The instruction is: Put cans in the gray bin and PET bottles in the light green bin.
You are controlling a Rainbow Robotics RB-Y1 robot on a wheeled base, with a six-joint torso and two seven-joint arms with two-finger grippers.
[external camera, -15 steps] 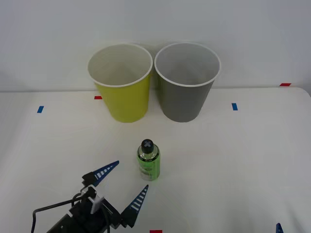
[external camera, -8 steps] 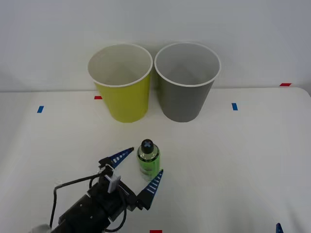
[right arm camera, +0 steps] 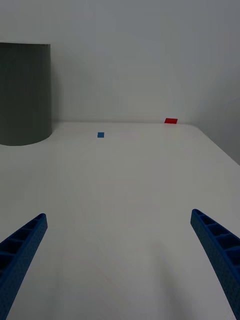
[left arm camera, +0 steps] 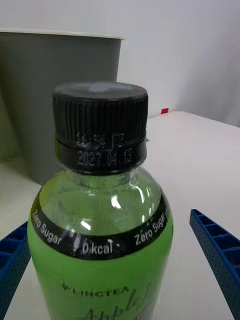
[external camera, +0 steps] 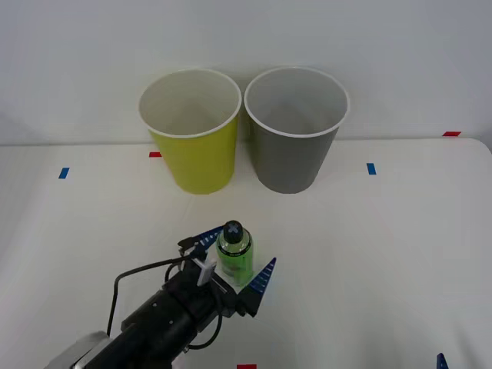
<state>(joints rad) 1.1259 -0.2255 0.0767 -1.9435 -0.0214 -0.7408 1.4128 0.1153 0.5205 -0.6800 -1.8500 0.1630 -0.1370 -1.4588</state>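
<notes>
Front view: the PET bottle [external camera: 234, 257] stands upright on the white table [external camera: 400, 254], a little left of centre in the lower half of the frame, its black screw cap [external camera: 233, 230] uppermost. The left gripper [external camera: 234, 258] reaches in from the lower left with its blue ribbed fingers spread wide, one finger [external camera: 203, 238] just to the upper left of the bottle and the other [external camera: 261, 280] just to its lower right. The bottle sits between them; whether either finger touches it cannot be told from here.

Behind the bottle, in the upper middle of the frame, the light green bin [external camera: 192, 129] stands on the left and the gray bin [external camera: 294, 127] on the right, side by side with rims almost meeting. Both are upright and well apart from the bottle. Small blue and red tape marks dot the table.

In the left wrist view the bottle [left arm camera: 102, 235] takes up the centre, cap [left arm camera: 101, 125] printed with a date, and a black band reading "Zero Sugar 0 kcal". The blue fingers [left arm camera: 217, 255] show at the two lower corners, the left one right beside the bottle, the right one clear of it. The gray bin [left arm camera: 65, 95] rises behind it.

In the right wrist view the right gripper [right arm camera: 120, 260] hangs over bare table with fingers [right arm camera: 22, 247] wide apart, holding nothing; the gray bin [right arm camera: 24, 92] stands at the upper left. In the front view its fingertip [external camera: 440, 360] peeks in at the lower right corner.
</notes>
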